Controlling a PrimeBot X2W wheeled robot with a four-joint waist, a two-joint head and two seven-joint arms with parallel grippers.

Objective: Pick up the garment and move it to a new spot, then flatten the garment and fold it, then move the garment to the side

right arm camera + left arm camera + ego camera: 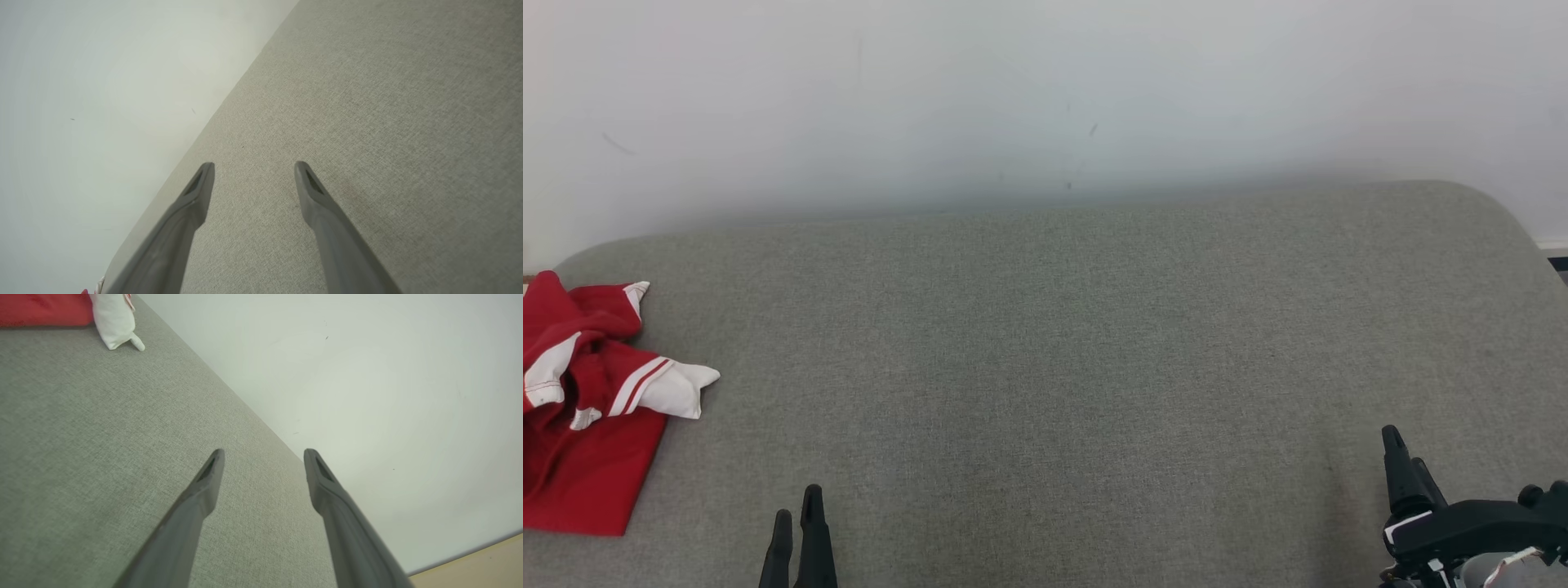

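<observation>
**Red garment bunched at the far left, both hands spread and empty**

We find the garment (580, 408) lying on the grey fabric-covered counter (1045, 367) at its left end, partly cut off by the left edge of the head view. It is red with white trim. The upper part is crumpled into folds, while a flatter red panel spreads toward the near edge. A white sleeve cuff with red stripes (674, 390) sticks out to the right and rests on the grey cloth.

We see the left hand (797, 503) at the bottom of the head view, well to the right of the garment and apart from it. In the left wrist view its two dark fingers (192, 514) stand wide apart with nothing between them, above bare grey cloth. The white cuff and a strip of red lie far off in that view's upper left corner.

The right hand (1406, 447) sits at the lower right, well apart from the garment, near the counter's right end. In its own wrist view we see the fingers (179, 220) spread just as wide, gripping nothing, over bare fabric.

A plain white wall (1045, 98) runs behind the counter. A sliver of tan floor (482, 563) shows at the lower right of the left wrist view.
</observation>
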